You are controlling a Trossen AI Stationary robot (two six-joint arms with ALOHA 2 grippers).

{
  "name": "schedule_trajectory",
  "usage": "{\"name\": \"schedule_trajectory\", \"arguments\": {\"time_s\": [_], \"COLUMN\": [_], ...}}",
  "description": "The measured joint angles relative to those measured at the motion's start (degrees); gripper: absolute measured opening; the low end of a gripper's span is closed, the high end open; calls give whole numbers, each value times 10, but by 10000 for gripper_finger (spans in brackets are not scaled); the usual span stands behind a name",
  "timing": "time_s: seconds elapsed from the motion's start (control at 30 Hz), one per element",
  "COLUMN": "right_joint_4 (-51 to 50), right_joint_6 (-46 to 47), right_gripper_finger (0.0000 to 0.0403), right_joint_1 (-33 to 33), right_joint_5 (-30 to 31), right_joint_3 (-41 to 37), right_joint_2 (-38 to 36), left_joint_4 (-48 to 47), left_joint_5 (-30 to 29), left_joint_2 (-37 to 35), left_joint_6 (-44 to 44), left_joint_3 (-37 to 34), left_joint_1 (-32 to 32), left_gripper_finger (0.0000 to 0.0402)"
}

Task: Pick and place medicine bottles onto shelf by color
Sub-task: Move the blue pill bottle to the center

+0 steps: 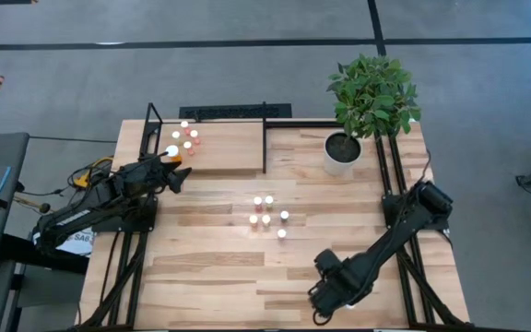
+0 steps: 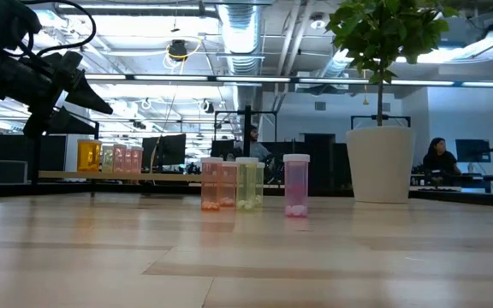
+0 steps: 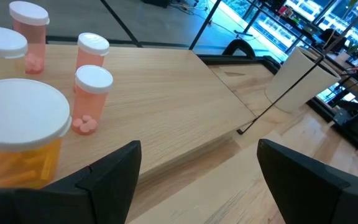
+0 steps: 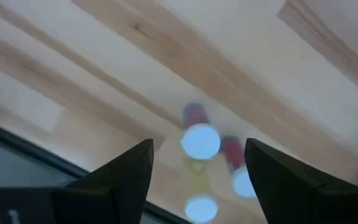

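Note:
The shelf stands at the table's far left. Several white-capped bottles stand on it: small pink-orange ones and one larger orange bottle. My left gripper is open and empty, just off the shelf's near edge, with the large bottle beside its left finger. Several more small bottles stand upright at the table's middle; the low view shows orange, yellowish and pink ones. My right gripper is open and empty near the table's front edge.
A white pot with a green plant stands at the far right, beside the table's black rails. Bare planks lie between the shelf and the middle bottles. People sit at desks in the room behind.

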Motion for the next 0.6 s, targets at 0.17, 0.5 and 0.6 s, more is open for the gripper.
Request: {"name": "schedule_trajectory", "arguments": {"time_s": [0.17,0.5,0.6], "right_joint_4": [26,136,161], "right_joint_6": [-33,-65,-73], "right_gripper_finger": [276,276,276], "right_joint_1": [11,5,1], "right_joint_5": [-1,-55,-59], "right_joint_3": [-30,-104,-116], "right_joint_2": [5,3,3], "left_joint_4": [0,0,0], "left_joint_5": [0,0,0], "left_joint_2": [0,0,0], "left_joint_6": [0,0,0], "left_joint_3": [0,0,0], "left_joint_1": [0,0,0], "left_gripper_finger": [309,309,309]}}
